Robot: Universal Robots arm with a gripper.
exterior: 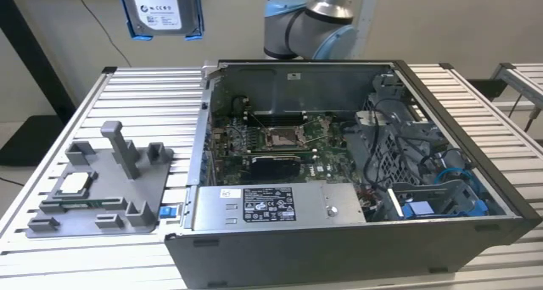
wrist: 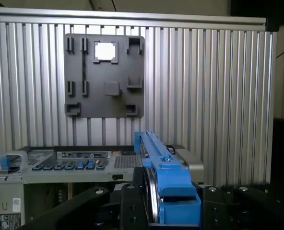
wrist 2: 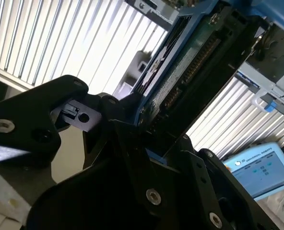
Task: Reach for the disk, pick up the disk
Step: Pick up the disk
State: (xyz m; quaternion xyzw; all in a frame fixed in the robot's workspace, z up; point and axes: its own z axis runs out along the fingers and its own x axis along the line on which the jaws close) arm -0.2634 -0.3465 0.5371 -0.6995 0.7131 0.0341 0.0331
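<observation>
The disk [exterior: 159, 10], a silver drive with a white label and blue rails, hangs high in the air above the table's far corner on the exterior view's left, well clear of everything. In the first wrist view the disk [wrist: 157, 158] stands edge-on, its blue rail rising between the black fingers [wrist: 132, 196] of my gripper [wrist: 171, 203]. In the second wrist view the disk [wrist 2: 190, 72] slants out of my gripper [wrist 2: 147, 129], which is shut on it.
An open computer case [exterior: 475, 175] takes up the middle of the slatted aluminium table [exterior: 144, 93]. On the exterior view's left lies a grey fixture plate [exterior: 144, 182] with a small square silver chip [exterior: 75, 182]. The arm's base [exterior: 309, 23] stands behind the case.
</observation>
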